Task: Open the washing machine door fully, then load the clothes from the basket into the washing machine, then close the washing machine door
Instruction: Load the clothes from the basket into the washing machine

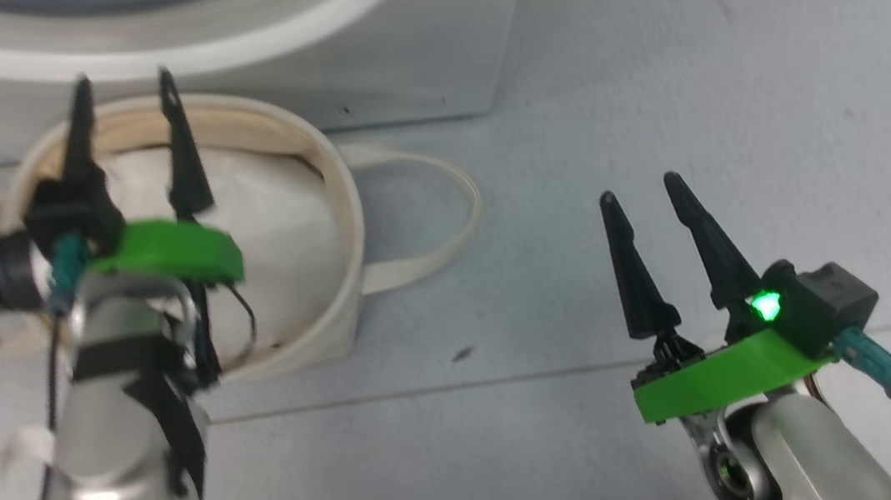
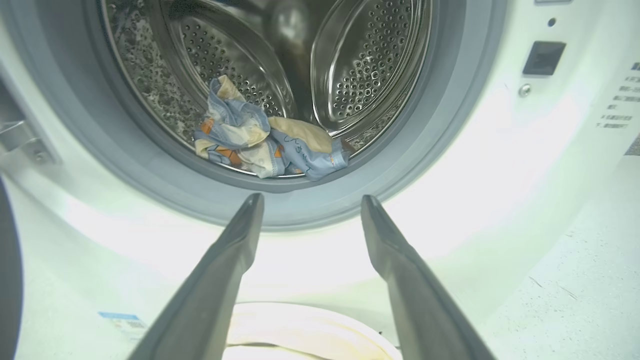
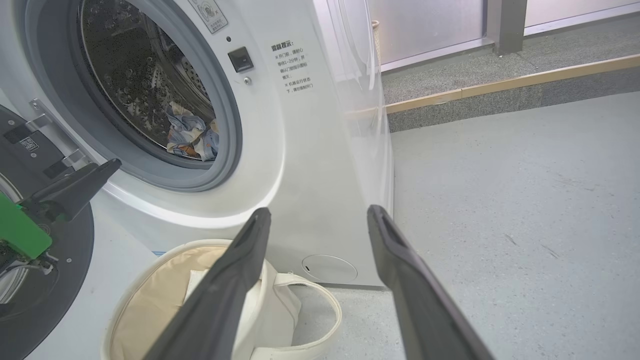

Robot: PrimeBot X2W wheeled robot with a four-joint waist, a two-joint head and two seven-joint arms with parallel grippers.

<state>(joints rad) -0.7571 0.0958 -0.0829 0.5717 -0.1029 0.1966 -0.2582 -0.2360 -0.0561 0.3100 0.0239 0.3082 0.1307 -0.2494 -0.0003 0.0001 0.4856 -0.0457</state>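
The clothes (image 2: 265,142) lie inside the washing machine (image 2: 500,150), so the left hand (image 1: 122,79) above the basket (image 1: 341,203) and the right hand (image 1: 639,188), further right, both gape wide and empty, free for closing the door.

Clothes (image 2: 265,145), perhaps two, in washing machine (image 2: 500,165)

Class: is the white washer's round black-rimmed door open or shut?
Open: the black-rimmed door hangs aside, baring the perforated steel drum and blue-cream clothes.

Silver forearms (image 1: 117,455), green brackets (image 1: 169,252), blk tool fingers (image 1: 637,278) (green LED (image 1: 765,306), R).
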